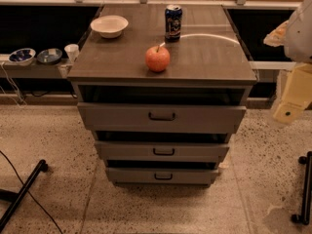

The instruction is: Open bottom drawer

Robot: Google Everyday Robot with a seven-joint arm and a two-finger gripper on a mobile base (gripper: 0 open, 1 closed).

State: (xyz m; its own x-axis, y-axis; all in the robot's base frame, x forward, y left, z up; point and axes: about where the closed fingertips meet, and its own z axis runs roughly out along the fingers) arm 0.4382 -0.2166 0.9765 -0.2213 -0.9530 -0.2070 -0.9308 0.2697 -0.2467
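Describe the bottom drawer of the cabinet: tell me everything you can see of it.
The bottom drawer is the lowest of three in the cabinet, a flat grey-brown front, seemingly laminate, with a small dark bar handle at its centre. It sits level, just above the speckled floor, with a dark gap between it and the middle drawer. Nothing touches it; the hand hangs well off to the right, higher up.

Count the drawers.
3, stacked in the cabinet: top drawer, middle drawer below it, bottom drawer lowest. None seem hidden. The gripper hangs at the right edge, away from them.
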